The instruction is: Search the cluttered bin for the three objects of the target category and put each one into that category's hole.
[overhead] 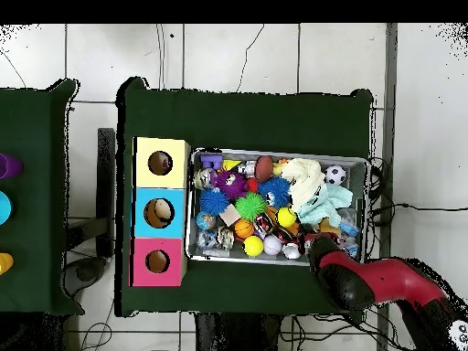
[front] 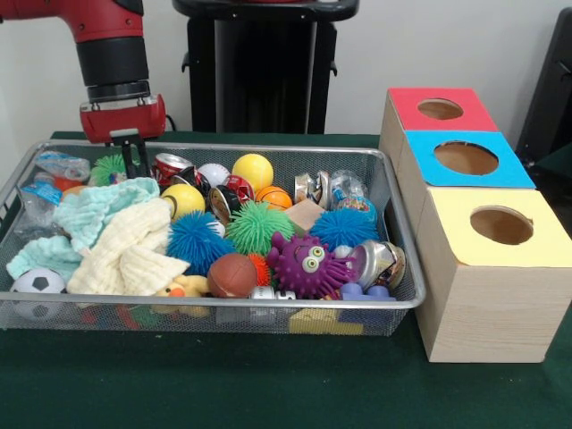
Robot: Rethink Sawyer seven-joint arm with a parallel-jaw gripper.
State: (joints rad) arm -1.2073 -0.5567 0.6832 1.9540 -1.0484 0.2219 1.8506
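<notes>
The wire mesh bin (front: pixel 214 305) sits on the green table, full of clutter: yellow balls (front: pixel 253 170), blue spiky balls (front: pixel 195 239), a green spiky ball (front: pixel 256 225), a purple monster toy (front: pixel 306 264), a brown football (front: pixel 231 274), a soccer ball (front: pixel 37 283), crushed cans (front: pixel 170 166) and cloths (front: pixel 125 246). My gripper (front: pixel 136 159) reaches down into the bin's far left corner, beside a can and a small green spiky ball (front: pixel 109 165). In the overhead view the arm (overhead: pixel 384 279) covers the gripper at the bin's (overhead: pixel 190 210) lower right corner.
Three wooden boxes stand in a row right of the bin, each with a round hole on top: red (front: pixel 440 109), blue (front: pixel 466 158) and yellow (front: pixel 500 225). They also show left of the bin in the overhead view (overhead: pixel 159 213). The black pedestal (front: pixel 264 67) stands behind the bin.
</notes>
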